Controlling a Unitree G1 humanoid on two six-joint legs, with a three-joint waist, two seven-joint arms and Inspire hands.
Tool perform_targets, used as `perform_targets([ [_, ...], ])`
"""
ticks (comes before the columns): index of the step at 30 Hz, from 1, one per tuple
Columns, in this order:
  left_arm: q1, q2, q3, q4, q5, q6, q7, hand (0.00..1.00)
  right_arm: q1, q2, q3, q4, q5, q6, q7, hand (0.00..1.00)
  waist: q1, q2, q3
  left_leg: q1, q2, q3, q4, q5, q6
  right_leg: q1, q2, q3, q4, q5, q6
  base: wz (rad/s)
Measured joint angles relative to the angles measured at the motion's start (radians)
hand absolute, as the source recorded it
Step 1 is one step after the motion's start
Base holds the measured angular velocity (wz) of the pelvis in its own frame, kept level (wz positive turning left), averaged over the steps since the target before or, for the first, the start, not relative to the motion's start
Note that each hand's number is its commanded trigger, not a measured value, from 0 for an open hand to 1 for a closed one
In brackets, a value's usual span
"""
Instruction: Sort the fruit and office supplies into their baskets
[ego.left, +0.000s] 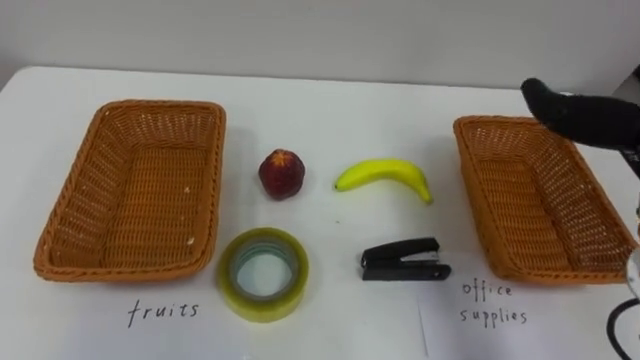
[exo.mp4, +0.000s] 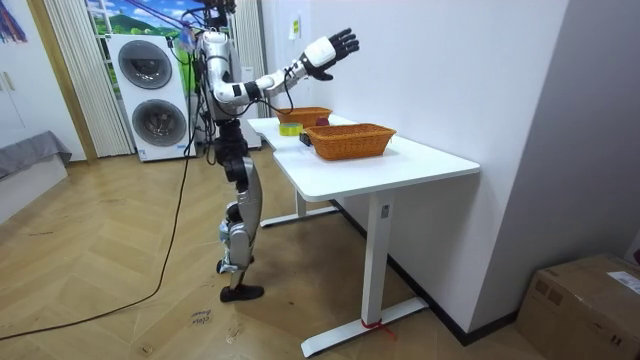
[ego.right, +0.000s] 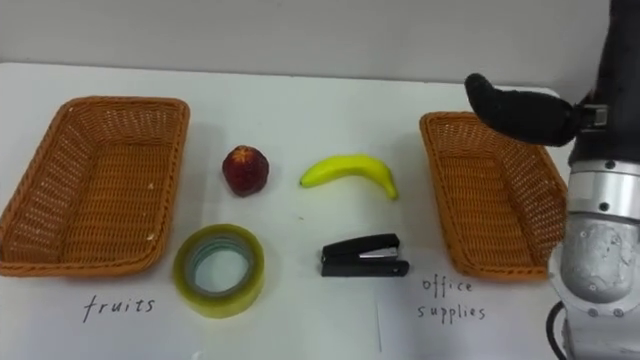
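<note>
You can read two handwritten labels on the table, both near its front edge. "fruits" stands before the left basket, toward the front left corner. "office supplies", on two lines, stands before the right basket, toward the front right corner.

The right hand is matt black, like rubber or plastic. The near basket just beneath it and the far basket well away from it are coarse woven wicker, rough and dull. The table is smooth, matt white. Away from the hand, the banana has smooth, faintly shiny skin and the red fruit a dull sheen. The tape roll is glossy translucent plastic. The stapler is black plastic with a metal-looking strip.
</note>
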Motion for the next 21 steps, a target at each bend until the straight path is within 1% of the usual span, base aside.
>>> perform_targets([
  [3, -0.006, 0.0, -0.019, -0.003, 0.0, 0.0, -0.003, 0.0, 0.0, 0.0, 0.032, 0.0, 0.0, 0.007, 0.063, 0.0, 0.001, -0.003, -0.0008, -0.005, 0.0, 0.0, 0.002, 0.0, 0.0, 0.0, -0.001, 0.0, 0.0, 0.001, 0.0, 0.0],
  [6, -0.009, 0.001, -0.026, -0.005, -0.001, 0.0, -0.009, 0.0, 0.0, 0.0, 0.045, 0.0, -0.022, 0.01, 0.121, 0.0, 0.002, 0.0, -0.0014, -0.008, 0.0, -0.002, 0.007, 0.0, 0.0, 0.002, -0.002, -0.007, 0.0, 0.004, 0.001, 0.02],
  [8, -0.009, 0.0, -0.035, -0.012, -0.001, 0.0, -0.012, 0.0, 0.0, 0.0, 0.055, 0.0, -0.025, 0.013, 0.163, 0.0, 0.002, 0.008, -0.0044, -0.008, 0.0, -0.002, 0.008, 0.0, 0.0, 0.002, -0.003, -0.008, 0.001, 0.006, 0.0, 0.0],
  [11, -0.008, 0.0, -0.035, -0.012, -0.001, 0.0, -0.023, 0.0, 0.0, 0.0, 0.057, 0.0, -0.049, 0.013, 0.202, 0.0, 0.006, 0.02, -0.0031, -0.009, 0.0, -0.005, 0.009, 0.0, 0.001, 0.003, -0.004, -0.012, 0.002, 0.007, 0.0, 0.01],
  [15, -0.007, 0.0, -0.038, -0.02, -0.001, 0.001, -0.025, 0.0, 0.0, 0.0, 0.07, 0.016, -0.113, 0.02, 0.258, 0.0, 0.004, 0.027, -0.0044, -0.017, 0.0, -0.018, 0.01, 0.001, 0.002, 0.0, -0.004, -0.024, 0.002, 0.007, -0.001, 0.08],
  [19, -0.007, 0.0, -0.037, -0.025, 0.0, -0.001, -0.032, 0.0, 0.0, 0.0, 0.097, 0.034, -0.166, 0.027, 0.321, 0.0, 0.007, 0.025, -0.0065, -0.019, -0.001, -0.019, 0.015, 0.001, 0.002, 0.001, -0.005, -0.027, 0.003, 0.007, -0.001, 0.01],
  [21, -0.01, 0.001, -0.035, -0.025, 0.0, -0.001, -0.04, 0.0, 0.0, 0.001, 0.101, 0.034, -0.173, 0.033, 0.367, 0.0, 0.013, 0.023, -0.0056, -0.018, -0.001, -0.019, 0.015, 0.001, 0.002, 0.0, -0.005, -0.027, 0.002, 0.007, -0.001, 0.0],
])
